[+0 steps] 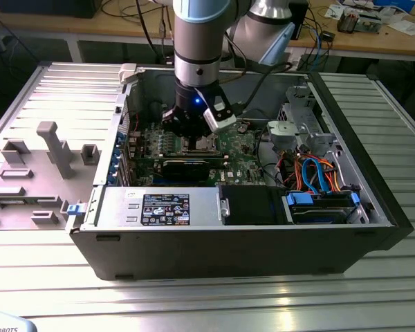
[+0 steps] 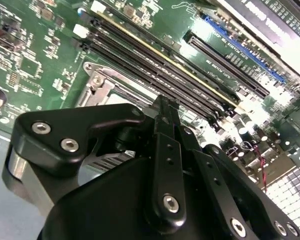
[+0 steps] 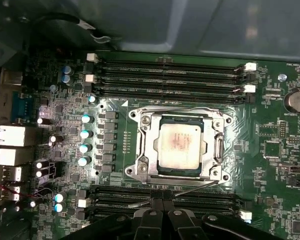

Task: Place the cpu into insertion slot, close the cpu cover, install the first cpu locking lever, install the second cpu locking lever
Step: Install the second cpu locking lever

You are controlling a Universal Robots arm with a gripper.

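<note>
Fingers (image 3: 162, 216) pressed together, empty, just beside the cpu cover (image 3: 217, 150) closed over the cpu (image 3: 181, 146)

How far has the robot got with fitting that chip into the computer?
The cpu already sits in the insertion slot, and the cpu cover looks lowered around it. The gripper hovers beside a thin locking lever lying slanted along the socket's edge, seemingly unlatched. So one lever step appears left.

We see the open computer case (image 1: 249, 228) from outside and above, both wrist views sit close over its motherboard (image 3: 275, 145), sharing the insertion slot (image 3: 182, 145).
</note>
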